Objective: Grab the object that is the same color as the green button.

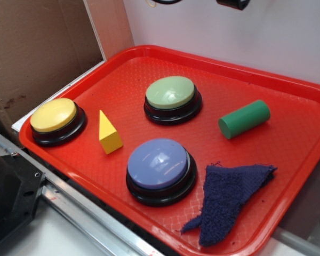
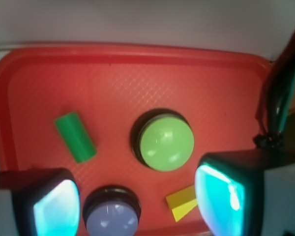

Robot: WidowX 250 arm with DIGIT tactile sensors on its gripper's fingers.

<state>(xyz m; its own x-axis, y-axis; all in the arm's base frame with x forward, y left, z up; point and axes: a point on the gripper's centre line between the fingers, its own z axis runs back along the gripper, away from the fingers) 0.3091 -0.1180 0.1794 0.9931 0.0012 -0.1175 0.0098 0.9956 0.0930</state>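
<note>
Green cylinder (image 1: 244,119): lying on its side at right of centre in the exterior view, flat round end turned toward lower left; bare tray on all sides, touching nothing. In the wrist view (image 2: 75,136), left of centre, long axis slanting from upper left down to lower right.

Green button (image 1: 170,99): pale green dome on a black base, upper centre of the exterior view, left of the cylinder and apart from it. At centre of the wrist view (image 2: 165,143), to the right of the cylinder.

Gripper (image 2: 137,204): seen only in the wrist view, along the bottom edge; two fingers (image 2: 220,194) with glossy teal-lit pads, spread wide, nothing between them but tray and buttons below. Held above the tray, clear of every object. Cylinder up and left of the gap.

Blue button (image 1: 160,169): lower centre of the exterior view, below the green button; at the bottom edge of the wrist view, partly cut off.

Yellow wedge (image 1: 109,133): lying flat on its triangular side, between the yellow and blue buttons; partly hidden behind the right finger in the wrist view.

Yellow button (image 1: 55,120): far left of the exterior view, near the tray's left rim.

Dark blue cloth (image 1: 229,198): crumpled, lower right of the exterior view, just beside the blue button, below the cylinder.

Red tray (image 1: 288,149): textured floor, raised rim, holding all of the above.

Cardboard (image 1: 37,48): upper left, behind the tray.
</note>
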